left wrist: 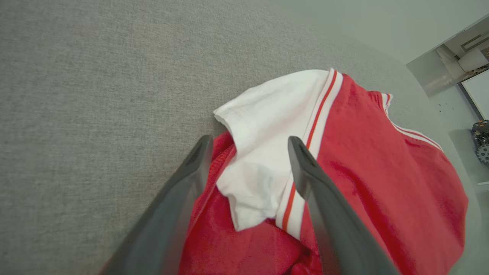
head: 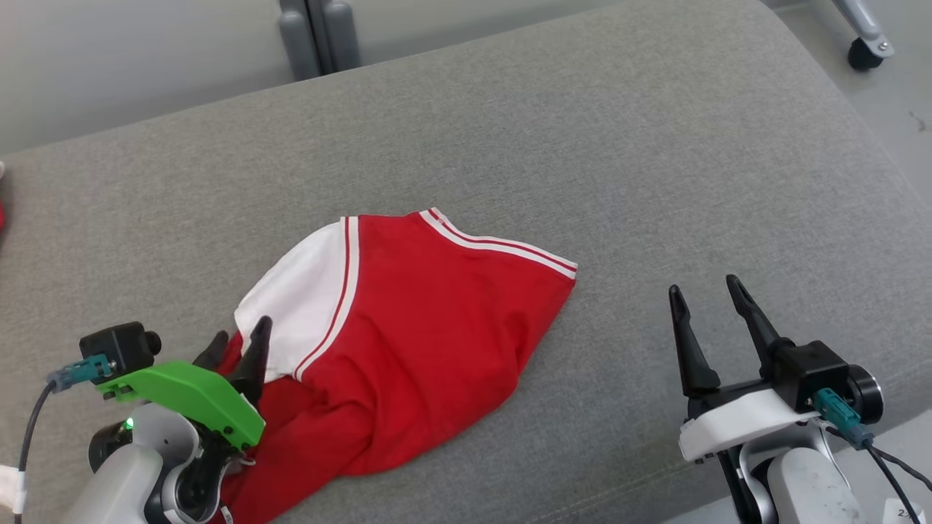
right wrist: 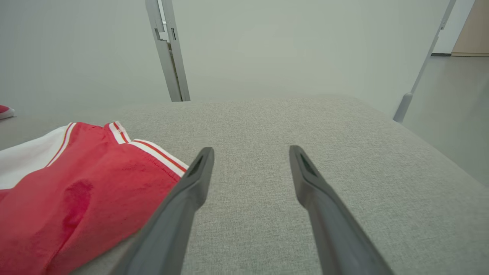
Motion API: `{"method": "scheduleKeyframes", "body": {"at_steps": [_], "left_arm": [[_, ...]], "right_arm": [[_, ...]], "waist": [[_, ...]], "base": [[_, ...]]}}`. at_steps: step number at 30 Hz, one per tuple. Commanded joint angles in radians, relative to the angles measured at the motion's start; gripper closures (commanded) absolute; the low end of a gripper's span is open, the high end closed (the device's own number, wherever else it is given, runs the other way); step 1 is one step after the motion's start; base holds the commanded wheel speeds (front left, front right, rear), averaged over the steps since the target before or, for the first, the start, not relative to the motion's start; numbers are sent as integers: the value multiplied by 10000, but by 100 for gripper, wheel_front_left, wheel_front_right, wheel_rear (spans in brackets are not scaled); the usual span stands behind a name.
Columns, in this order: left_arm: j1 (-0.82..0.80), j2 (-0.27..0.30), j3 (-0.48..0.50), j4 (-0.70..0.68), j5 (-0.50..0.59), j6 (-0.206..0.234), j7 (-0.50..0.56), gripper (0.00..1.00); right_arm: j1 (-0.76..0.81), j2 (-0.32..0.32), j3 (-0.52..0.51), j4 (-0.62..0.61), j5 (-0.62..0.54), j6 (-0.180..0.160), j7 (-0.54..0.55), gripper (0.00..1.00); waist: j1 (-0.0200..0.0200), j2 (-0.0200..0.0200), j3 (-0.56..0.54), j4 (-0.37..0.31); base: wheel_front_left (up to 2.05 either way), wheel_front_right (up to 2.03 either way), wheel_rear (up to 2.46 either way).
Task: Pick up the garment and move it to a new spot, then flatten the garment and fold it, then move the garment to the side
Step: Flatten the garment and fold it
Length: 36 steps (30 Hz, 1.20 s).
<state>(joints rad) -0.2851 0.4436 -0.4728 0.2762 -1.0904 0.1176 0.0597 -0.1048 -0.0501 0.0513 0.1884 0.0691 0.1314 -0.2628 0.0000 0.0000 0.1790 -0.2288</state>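
Left gripper (head: 240, 335) spreads its fingers wide over the white sleeve (left wrist: 259, 152) of the red garment (head: 422, 327), gripping nothing (right gripper (head: 704, 287) waits open-fingered, apart), so this garment, crumpled on the grey cushion (head: 655, 145), looks perhaps moved already, with flattening, folding and moving aside all left.

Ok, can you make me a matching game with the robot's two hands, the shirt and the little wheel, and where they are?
Things:
1. left gripper
2. right gripper
3. red and white shirt
4. caster wheel

Places:
A. on the floor, past the cushion's far corner
B. open over bare grey cushion
C. crumpled on the cushion
D. open over the white sleeve

Pairs: 1-D, 2-B, 3-C, 4-A.
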Motion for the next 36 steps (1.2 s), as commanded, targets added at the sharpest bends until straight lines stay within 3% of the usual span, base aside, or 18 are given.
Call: {"method": "scheduleKeyframes", "body": {"at_steps": [1,14,15,16,17,19,21,23,30,36], "left_arm": [[-172,-101,-11,117,-110,-192,-46,0],[-714,-434,-143,920,-43,-737,-249,0],[-799,-441,-128,991,20,-752,-338,3],[-862,-448,-105,1071,70,-716,-429,21],[-935,-474,-103,1146,136,-689,-532,61],[-1025,-551,-117,1300,177,-713,-628,82],[-1112,-581,-126,1405,210,-761,-716,81],[-1176,-573,-160,1502,247,-801,-706,100],[-1415,-399,-342,1517,798,-848,-1146,100],[-1561,-671,-951,265,1220,-988,-974,100]], "right_arm": [[98,-4,-17,-39,81,-12,-31,0],[-75,-10,177,-26,86,-14,-31,0],[-90,-10,194,-23,83,-14,-31,0],[-100,-8,215,-18,86,-14,-31,0],[-104,-8,244,-12,89,-14,-31,0],[-92,-11,271,0,113,-14,-31,0],[-57,-10,290,16,133,-14,-31,0],[-16,-8,297,27,158,-14,-31,0],[36,-8,255,77,189,-12,-31,0],[66,-10,177,96,214,-14,-31,0]], "waist": [[0,0,146,-216],[0,0,186,-122],[0,0,196,-123],[0,0,202,-129],[0,0,211,-140],[0,0,212,-171],[0,0,210,-209],[0,0,208,-245],[0,0,138,-353],[0,0,-48,-425]], "base": [[0,0,0],[0,0,0],[0,0,0],[0,0,0],[0,0,0],[0,0,0],[0,0,0],[0,0,0],[0,0,0],[0,0,0]]}}
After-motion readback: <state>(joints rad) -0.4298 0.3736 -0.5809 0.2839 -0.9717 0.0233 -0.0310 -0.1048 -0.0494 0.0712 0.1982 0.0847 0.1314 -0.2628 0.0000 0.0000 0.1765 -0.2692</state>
